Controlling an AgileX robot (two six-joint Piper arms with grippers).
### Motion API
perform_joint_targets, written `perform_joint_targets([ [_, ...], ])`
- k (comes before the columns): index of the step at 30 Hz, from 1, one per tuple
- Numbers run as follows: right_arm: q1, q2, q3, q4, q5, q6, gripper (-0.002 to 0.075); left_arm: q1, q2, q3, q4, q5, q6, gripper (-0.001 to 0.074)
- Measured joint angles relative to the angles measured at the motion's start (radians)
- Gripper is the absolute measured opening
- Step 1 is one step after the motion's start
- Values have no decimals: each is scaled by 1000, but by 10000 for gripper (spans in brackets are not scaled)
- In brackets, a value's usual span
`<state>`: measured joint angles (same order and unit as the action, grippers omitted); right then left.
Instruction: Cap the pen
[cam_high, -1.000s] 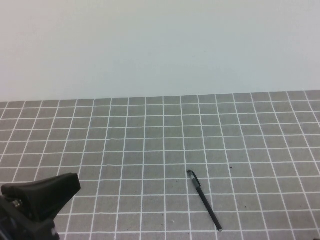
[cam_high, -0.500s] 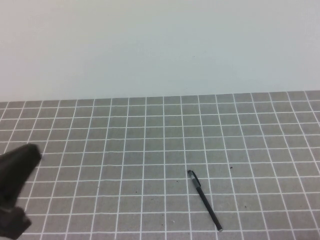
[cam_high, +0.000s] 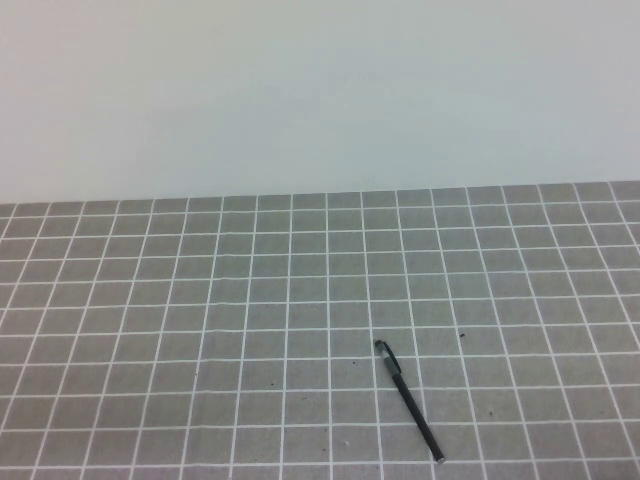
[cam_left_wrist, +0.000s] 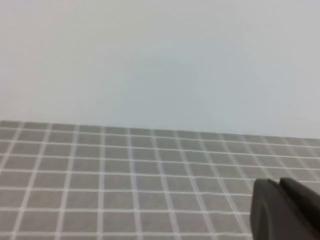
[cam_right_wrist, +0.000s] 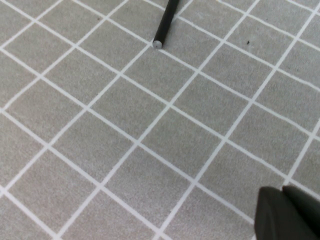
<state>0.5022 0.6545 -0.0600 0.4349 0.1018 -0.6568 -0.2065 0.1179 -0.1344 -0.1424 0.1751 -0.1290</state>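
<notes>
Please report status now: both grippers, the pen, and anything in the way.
Left gripper off the table, holding nothing. Right gripper low above the mat, near the pen's end, not touching. Pen lies flat, alone on the grid mat. Nothing blocks it.

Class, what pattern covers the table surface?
Grey squares divided by white grid lines, clearest in the high view.

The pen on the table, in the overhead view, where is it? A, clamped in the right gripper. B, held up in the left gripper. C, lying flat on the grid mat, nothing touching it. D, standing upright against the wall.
C: the pen lies flat on the grid mat, with neither gripper near it in the high view.
</notes>
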Motion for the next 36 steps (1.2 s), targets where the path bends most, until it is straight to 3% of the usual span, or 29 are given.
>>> perform_joint_targets([
  [3,0,0,0,0,0,0,-1,9,-69,67,132,-2,-103,-3],
  [8,0,0,0,6,0,0,-1,23,-132,141,142,23,-166,-3],
  [12,0,0,0,9,2,0,-1,32,-132,139,142,183,-165,-3],
  [36,-13,-50,0,9,22,0,-1,30,-132,139,142,160,-167,-3],
])
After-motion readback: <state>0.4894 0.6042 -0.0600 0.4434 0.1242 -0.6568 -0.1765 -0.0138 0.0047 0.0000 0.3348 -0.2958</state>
